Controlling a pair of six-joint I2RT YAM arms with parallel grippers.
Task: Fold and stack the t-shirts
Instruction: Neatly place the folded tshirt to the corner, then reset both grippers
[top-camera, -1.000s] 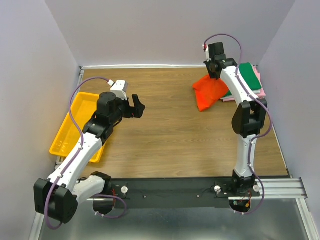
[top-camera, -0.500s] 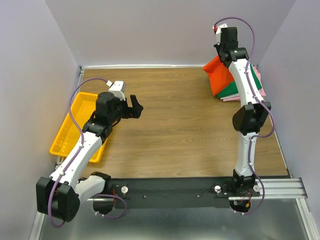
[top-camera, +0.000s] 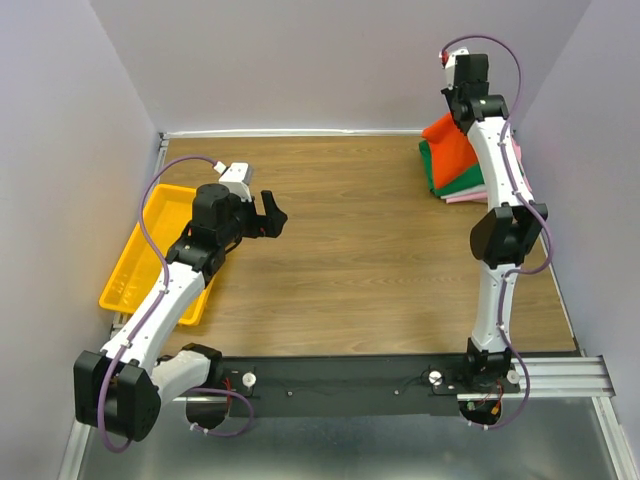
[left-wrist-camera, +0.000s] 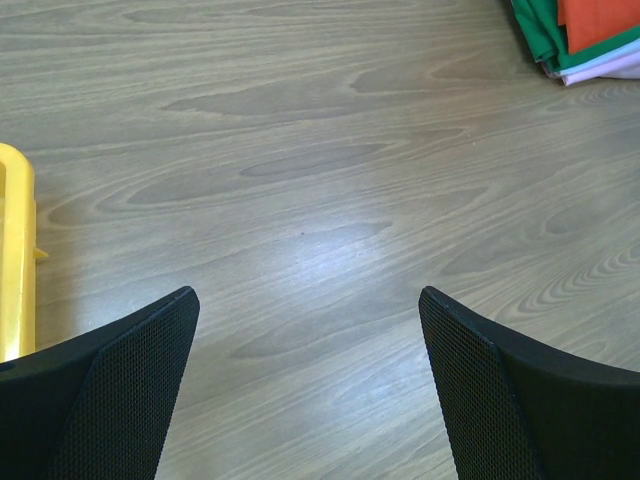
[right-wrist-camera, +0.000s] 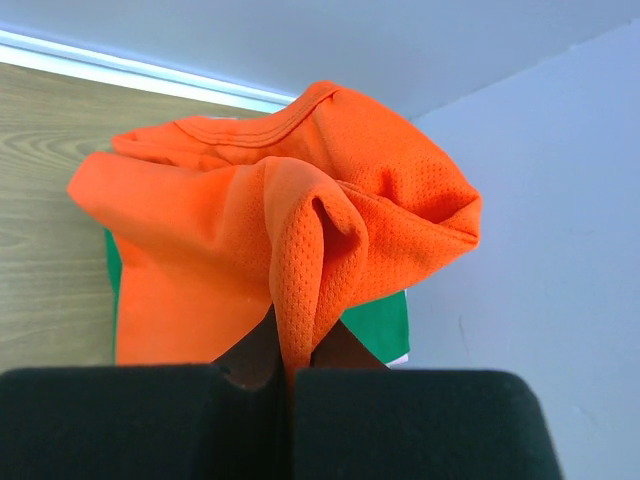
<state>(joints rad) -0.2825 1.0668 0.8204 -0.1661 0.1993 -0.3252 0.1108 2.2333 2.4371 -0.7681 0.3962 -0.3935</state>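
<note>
No readable text, labels or numbers anywhere.

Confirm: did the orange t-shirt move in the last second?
Yes. Pinched in the right tool, the orange t-shirt moved right and back: from left of the folded stack to over its green t-shirt.
</note>
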